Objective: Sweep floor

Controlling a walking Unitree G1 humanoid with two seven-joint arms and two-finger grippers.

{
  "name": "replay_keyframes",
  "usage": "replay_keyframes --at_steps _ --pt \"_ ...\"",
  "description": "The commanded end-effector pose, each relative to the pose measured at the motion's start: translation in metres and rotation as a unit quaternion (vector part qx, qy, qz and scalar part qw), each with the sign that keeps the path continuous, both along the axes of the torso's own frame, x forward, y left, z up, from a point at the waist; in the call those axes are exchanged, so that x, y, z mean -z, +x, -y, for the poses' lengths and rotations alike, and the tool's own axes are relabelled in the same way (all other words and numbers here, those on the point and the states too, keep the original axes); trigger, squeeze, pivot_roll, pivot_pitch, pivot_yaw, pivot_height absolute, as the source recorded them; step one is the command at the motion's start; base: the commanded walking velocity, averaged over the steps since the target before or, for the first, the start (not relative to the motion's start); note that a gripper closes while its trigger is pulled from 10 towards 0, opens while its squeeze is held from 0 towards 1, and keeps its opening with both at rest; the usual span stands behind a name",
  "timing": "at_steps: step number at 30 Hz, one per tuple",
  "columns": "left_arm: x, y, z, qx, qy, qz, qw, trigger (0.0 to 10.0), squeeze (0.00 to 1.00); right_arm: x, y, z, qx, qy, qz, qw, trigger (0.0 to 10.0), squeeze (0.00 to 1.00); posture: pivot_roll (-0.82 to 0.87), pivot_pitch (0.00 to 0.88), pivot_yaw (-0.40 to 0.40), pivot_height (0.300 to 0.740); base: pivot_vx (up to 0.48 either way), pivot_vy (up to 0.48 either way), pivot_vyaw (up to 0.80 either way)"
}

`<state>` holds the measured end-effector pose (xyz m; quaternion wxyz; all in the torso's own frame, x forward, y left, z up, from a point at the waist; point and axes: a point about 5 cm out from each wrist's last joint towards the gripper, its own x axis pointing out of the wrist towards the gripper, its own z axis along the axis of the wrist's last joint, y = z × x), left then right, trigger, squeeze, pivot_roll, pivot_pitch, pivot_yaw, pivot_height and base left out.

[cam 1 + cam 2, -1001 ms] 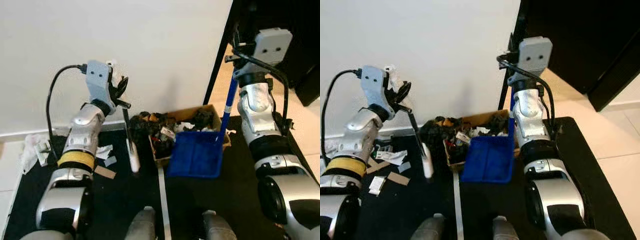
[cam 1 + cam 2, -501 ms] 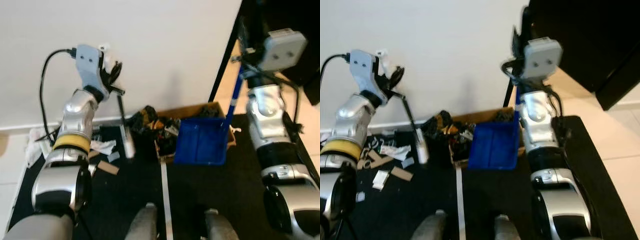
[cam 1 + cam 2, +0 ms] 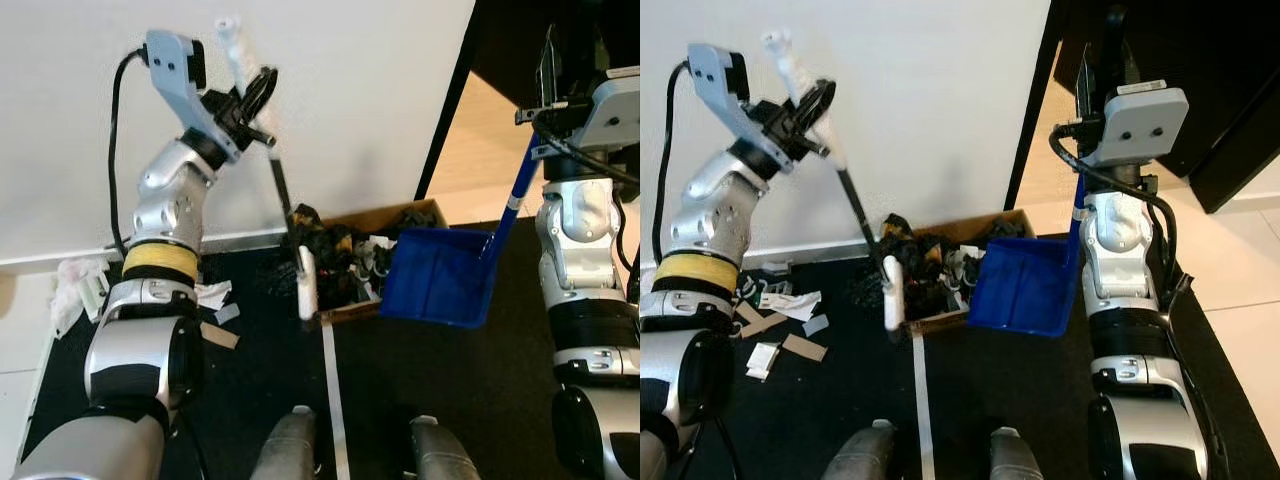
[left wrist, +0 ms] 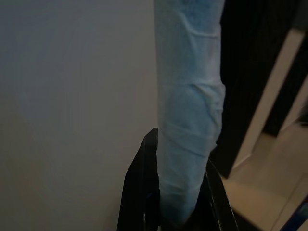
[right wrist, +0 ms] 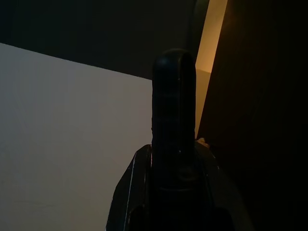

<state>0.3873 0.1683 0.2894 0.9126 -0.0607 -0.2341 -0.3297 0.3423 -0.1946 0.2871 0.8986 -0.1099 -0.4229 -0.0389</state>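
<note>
My left gripper (image 3: pixel 250 98) is raised high by the wall and shut on the white-taped handle (image 4: pixel 190 120) of a small broom. Its black rod slants down to the white broom head (image 3: pixel 306 296), which rests against the pile of dark debris in a low cardboard box (image 3: pixel 352 262). My right gripper (image 3: pixel 556 92) is shut on the dark top (image 5: pixel 174 120) of the blue dustpan's handle (image 3: pixel 514 195). The blue dustpan (image 3: pixel 435 290) hangs tilted beside the box's right end, its open face toward the box.
Paper and cardboard scraps (image 3: pixel 212 300) lie on the black mat (image 3: pixel 430 390) by my left arm, with crumpled paper (image 3: pixel 75 290) on the pale floor beyond. A white stripe (image 3: pixel 333 400) runs along the mat between my feet. A dark door frame (image 3: pixel 448 120) stands right of the white wall.
My left arm has risen and swung the broom head right, up against the box. The dustpan has moved right, off the box, and now hangs tilted. The camera has also shifted.
</note>
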Motion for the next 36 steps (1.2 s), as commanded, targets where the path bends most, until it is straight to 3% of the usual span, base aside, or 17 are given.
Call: replay_keyframes --at_steps 1,4,10,14,16,18,21,28,33,36 --pt "-0.017 -0.005 0.016 0.045 -0.026 0.033 0.998 10.0 0.00 -0.007 -0.005 -0.003 -0.004 -0.004 0.020 1.000 10.0 0.00 0.16 0.220 0.059 0.740 0.000 0.000 0.00" --pt "-0.015 -0.005 0.031 0.068 -0.033 0.028 0.997 10.0 0.00 -0.008 -0.005 -0.004 -0.005 -0.003 0.019 1.000 10.0 0.00 0.16 0.218 0.062 0.740 0.000 0.000 0.00" --pt "-0.007 -0.004 0.039 0.074 -0.038 0.011 0.997 10.0 0.00 -0.010 -0.007 -0.003 -0.002 -0.004 0.020 1.000 10.0 0.00 0.15 0.216 0.067 0.740 0.000 0.000 0.00" --pt "0.007 0.000 0.042 0.058 -0.047 -0.014 0.997 10.0 0.00 -0.011 -0.009 0.000 0.002 -0.003 0.024 1.000 10.0 0.00 0.15 0.213 0.070 0.740 0.000 0.000 0.00" --pt "0.026 0.001 0.045 0.047 -0.048 -0.048 0.997 10.0 0.00 -0.018 -0.011 0.005 0.007 0.002 0.034 0.999 10.0 0.00 0.15 0.209 0.070 0.740 0.000 0.000 0.00" --pt "0.026 0.001 0.045 0.047 -0.048 -0.048 0.997 10.0 0.00 -0.018 -0.011 0.005 0.007 0.002 0.034 0.999 10.0 0.00 0.15 0.209 0.070 0.740 0.000 0.000 0.00" --pt "0.042 0.000 0.048 0.045 -0.049 -0.076 0.995 10.0 0.00 -0.034 -0.016 0.016 0.021 0.011 0.060 0.998 10.0 0.00 0.15 0.205 0.067 0.740 0.000 0.000 0.00" --pt "0.034 -0.010 0.050 0.076 -0.071 -0.077 0.992 10.0 0.00 -0.056 -0.022 0.030 0.036 0.016 0.094 0.995 10.0 0.00 0.16 0.195 0.057 0.740 0.000 0.000 0.00" --pt "0.011 -0.028 0.040 0.080 -0.017 -0.016 0.997 10.0 0.00 -0.059 -0.022 0.029 0.034 0.020 0.097 0.994 10.0 0.00 0.16 0.188 0.060 0.740 0.000 0.000 0.00" --pt "-0.008 -0.040 0.028 0.052 0.040 0.057 0.996 10.0 0.00 -0.056 -0.022 0.029 0.034 0.023 0.091 0.995 10.0 0.00 0.17 0.187 0.060 0.740 0.000 0.000 0.00"
